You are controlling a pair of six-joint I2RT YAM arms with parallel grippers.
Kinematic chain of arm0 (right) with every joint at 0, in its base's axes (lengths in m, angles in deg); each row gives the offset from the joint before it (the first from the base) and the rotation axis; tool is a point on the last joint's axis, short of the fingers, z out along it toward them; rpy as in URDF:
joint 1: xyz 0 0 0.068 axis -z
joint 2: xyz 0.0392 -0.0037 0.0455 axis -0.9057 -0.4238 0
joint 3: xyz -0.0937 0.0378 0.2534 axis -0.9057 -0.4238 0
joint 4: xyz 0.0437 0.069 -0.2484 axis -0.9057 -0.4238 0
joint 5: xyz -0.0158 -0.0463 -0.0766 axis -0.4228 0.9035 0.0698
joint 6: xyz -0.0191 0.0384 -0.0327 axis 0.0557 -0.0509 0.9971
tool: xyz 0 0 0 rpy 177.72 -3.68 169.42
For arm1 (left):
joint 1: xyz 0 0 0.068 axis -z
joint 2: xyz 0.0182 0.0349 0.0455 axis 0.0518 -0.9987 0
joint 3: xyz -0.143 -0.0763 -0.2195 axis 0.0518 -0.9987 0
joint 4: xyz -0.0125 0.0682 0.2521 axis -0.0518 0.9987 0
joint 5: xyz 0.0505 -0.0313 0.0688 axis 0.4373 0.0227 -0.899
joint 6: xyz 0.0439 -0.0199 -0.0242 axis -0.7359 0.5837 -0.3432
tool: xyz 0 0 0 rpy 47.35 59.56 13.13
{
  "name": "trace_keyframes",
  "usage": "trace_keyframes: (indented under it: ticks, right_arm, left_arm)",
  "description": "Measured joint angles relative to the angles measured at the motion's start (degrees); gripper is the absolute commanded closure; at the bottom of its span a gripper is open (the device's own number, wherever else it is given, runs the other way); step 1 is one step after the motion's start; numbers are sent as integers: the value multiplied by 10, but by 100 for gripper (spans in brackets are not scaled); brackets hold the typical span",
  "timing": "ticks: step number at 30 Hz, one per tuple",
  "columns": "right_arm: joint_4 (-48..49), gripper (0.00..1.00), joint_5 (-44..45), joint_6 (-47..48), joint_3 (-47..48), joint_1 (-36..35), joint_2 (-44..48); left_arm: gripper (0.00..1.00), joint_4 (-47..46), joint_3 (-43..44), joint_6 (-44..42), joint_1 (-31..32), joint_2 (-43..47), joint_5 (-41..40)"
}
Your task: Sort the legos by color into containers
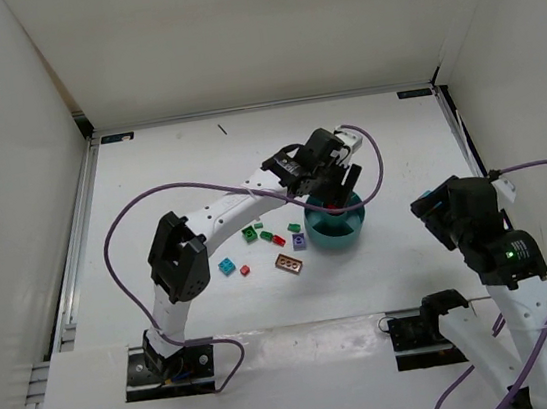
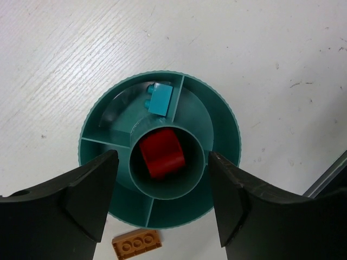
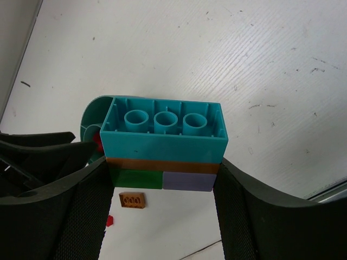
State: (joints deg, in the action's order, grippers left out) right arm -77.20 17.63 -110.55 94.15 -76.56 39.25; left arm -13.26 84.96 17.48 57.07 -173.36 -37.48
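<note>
hovering left gripper [image 2: 162,158] splayed over teal bowl [image 2: 229,125], red lego [image 2: 161,154] in centre cup [image 2: 192,180], right gripper [image 3: 161,169] clamping lego stack [image 3: 165,131]

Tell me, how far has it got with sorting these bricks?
Early days. Done: red brick in the centre cup, blue brick in a wedge. In hand: the right gripper clamps a stack of bricks. Left: about eight loose bricks beside the bowl.
</note>
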Motion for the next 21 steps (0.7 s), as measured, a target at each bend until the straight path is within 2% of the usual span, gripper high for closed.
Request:
trace_keyframes:
  ticks: [8,10,12,13,18,21]
  right_arm:
    - [0,79,0,0,0,-23,2]
    - [1,79,0,0,2,-33,2]
    - [2,79,0,-2,8,-45,1]
    - [2,79,-1,-5,11,-52,0]
    - [25,79,-20,-47,13,-93,-10]
    - [55,79,-23,-82,13,-149,-32]
  left_arm:
    - [22,6,-2,1,1,9,0]
    - [19,-5,-23,0,1,31,4]
    - [15,-22,-66,0,1,73,16]
    - [10,-26,-87,0,1,96,23]
    - [6,-118,-210,17,4,239,84]
    - [0,-187,-274,38,13,307,115]
